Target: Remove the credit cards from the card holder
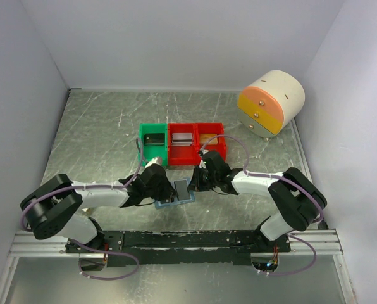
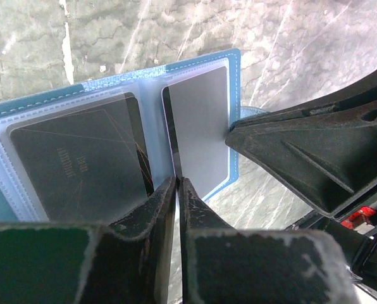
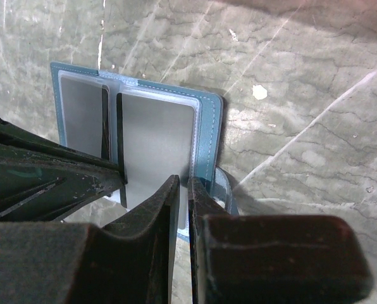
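The slate-blue card holder (image 1: 171,202) lies open between both grippers near the table's front. In the left wrist view it (image 2: 234,95) shows a dark credit card (image 2: 74,164) in its left clear pocket and a grey credit card (image 2: 198,126) in the right one. My left gripper (image 2: 176,185) is shut on the grey card's near inner edge. My right gripper (image 3: 183,185) is shut on the outer edge of the card holder's (image 3: 209,126) right page, beside the grey card (image 3: 157,142). In the top view the left gripper (image 1: 162,185) and right gripper (image 1: 198,180) flank the holder.
A green bin (image 1: 153,142) and two red bins (image 1: 197,140) stand in a row just behind the grippers. A cream-and-orange rounded drawer box (image 1: 271,102) sits at the back right. White walls close in the table on three sides.
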`<state>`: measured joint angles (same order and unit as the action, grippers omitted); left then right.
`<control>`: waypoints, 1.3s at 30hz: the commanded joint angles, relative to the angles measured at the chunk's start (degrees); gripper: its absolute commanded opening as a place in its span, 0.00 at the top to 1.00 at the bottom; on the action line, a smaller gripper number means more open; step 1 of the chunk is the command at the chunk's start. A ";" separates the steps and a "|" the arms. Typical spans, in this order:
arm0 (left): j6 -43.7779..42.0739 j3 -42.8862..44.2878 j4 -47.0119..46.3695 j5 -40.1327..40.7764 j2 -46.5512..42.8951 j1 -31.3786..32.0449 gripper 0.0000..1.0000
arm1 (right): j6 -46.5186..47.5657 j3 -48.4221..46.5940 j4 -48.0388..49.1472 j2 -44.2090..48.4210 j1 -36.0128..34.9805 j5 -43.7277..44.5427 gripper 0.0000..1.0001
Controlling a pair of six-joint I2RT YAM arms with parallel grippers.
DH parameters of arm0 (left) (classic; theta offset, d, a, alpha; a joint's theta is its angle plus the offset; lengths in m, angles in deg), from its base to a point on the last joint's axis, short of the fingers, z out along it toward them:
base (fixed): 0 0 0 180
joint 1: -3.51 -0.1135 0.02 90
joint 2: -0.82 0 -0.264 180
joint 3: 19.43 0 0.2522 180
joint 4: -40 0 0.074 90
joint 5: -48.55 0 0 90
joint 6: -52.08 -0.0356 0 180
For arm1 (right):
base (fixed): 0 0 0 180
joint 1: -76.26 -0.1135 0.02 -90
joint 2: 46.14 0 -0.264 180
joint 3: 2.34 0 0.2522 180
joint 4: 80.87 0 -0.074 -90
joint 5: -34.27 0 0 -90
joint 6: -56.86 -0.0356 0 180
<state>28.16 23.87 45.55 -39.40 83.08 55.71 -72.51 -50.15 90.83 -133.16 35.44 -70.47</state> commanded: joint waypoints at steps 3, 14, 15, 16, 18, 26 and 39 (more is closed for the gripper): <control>2.61 -1.11 -9.72 -2.83 -1.72 -0.20 0.87 | 0.35 0.91 0.94 -0.91 -0.09 -2.66 0.89; 2.79 -1.19 -0.93 0.98 -6.80 -0.34 0.93 | 0.15 0.09 -2.11 -0.04 -0.06 1.31 0.86; 2.37 -1.22 -0.19 1.27 -7.51 -0.33 0.93 | 0.16 -0.04 -1.89 -0.35 -0.06 1.10 0.86; 2.00 -1.23 0.31 1.39 -8.14 -0.35 0.93 | 0.11 -0.06 -1.67 -0.56 -0.06 0.86 0.86; 1.37 -1.16 1.02 1.32 -8.59 -0.43 0.93 | -0.14 -0.05 -0.89 -0.91 -0.05 0.25 0.85; 0.38 -0.24 5.02 1.43 -6.94 -0.43 0.93 | -0.19 -0.06 -0.62 0.62 -0.09 -0.93 0.85; -1.63 0.14 7.63 3.02 -8.70 -0.40 0.93 | -1.80 -1.09 3.74 5.20 -2.18 -3.68 0.83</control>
<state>28.03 21.84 52.48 -37.70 75.04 55.56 -73.19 -50.17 91.50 -126.25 34.61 -72.48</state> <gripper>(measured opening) 0.075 0.167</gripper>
